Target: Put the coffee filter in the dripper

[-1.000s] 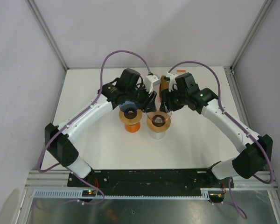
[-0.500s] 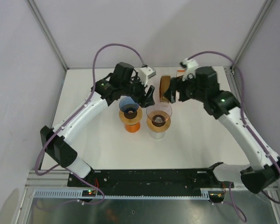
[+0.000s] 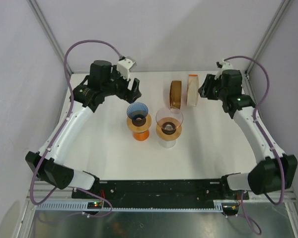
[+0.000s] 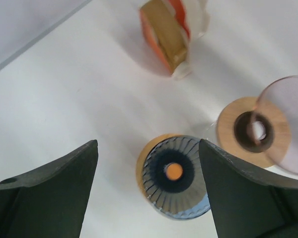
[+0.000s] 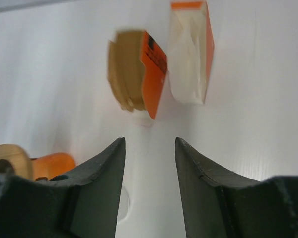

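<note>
Left gripper (image 3: 134,92): I read it as open. In its wrist view the two fingers (image 4: 49,193) stand wide apart and grip nothing; only the table (image 3: 99,148) and the blue dripper (image 4: 175,174) show between them. From above, this gripper hangs just behind and above the blue dripper.

Right gripper (image 3: 203,92): I read it as closing, with a narrower gap. Its fingers (image 5: 97,183) frame a strip of bare table and hold nothing. It sits at the far right, just beside the white filter pack (image 3: 192,89).

Coffee filters: both packs stand on edge at the far side of the table. The brown filter pack (image 3: 176,94) is to the left and the white pack to the right, side by side with a small gap. Each has an orange label.

Drippers: the blue dripper, ribbed inside, sits upright on an orange base. The clear dripper (image 3: 169,119), with a wooden collar, stands just to its right and nearer the packs. The brown pack is directly behind it.
</note>
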